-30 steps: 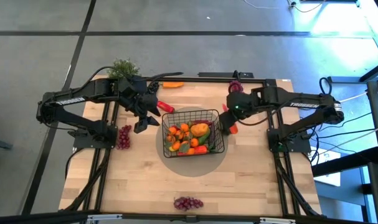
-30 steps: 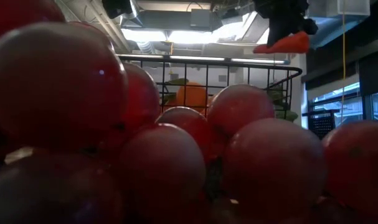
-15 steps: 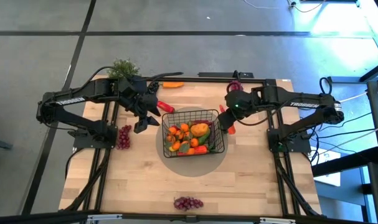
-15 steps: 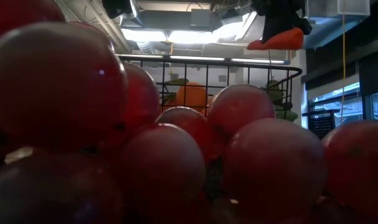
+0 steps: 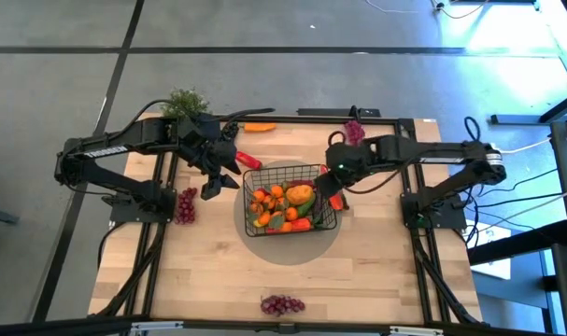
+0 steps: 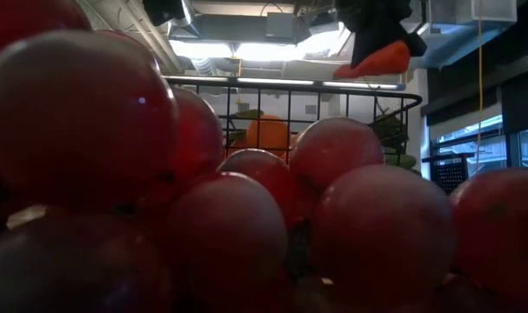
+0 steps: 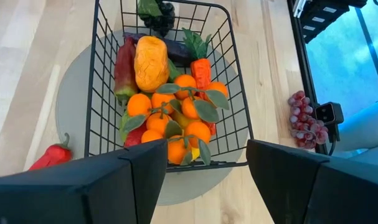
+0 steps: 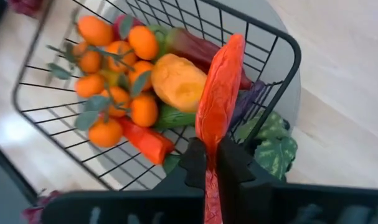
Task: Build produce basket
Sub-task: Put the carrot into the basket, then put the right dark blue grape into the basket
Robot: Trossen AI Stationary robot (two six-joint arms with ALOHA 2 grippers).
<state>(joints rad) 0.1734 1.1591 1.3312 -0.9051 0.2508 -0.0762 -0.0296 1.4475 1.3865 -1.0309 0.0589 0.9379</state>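
Observation:
The black wire basket (image 5: 318, 173) stands on a grey round mat at the table's middle. It holds oranges (image 7: 176, 112), a yellow-orange piece, a carrot and dark pieces. My right gripper (image 5: 332, 187) is above the basket's right rim, shut on a long red pepper (image 8: 220, 93); the pepper also shows in the low view (image 6: 372, 61). My left gripper (image 5: 222, 180) hovers open and empty just left of the basket (image 7: 204, 165). Another red pepper (image 5: 247, 160) lies on the table by the basket's far left corner. My right gripper pinches the long red pepper between its two fingers (image 8: 195, 163), toward its near end (image 8: 212, 142). The pepper sticks out on both sides of the fingers, across them. It is lifted clear, slanting above the basket's right rim.
Grape bunches lie at the left edge (image 5: 185, 205) and the near edge (image 5: 281, 304), the latter filling the low view (image 6: 203, 200). A carrot (image 5: 258, 127) and a purple piece (image 5: 355, 132) lie at the far edge. A leafy plant (image 5: 185, 100) stands at the far left corner.
My right gripper has carried the red pepper toward the table's left, from beside the basket's right side to above its right rim, staying shut on it. The pepper stays clear of the table.

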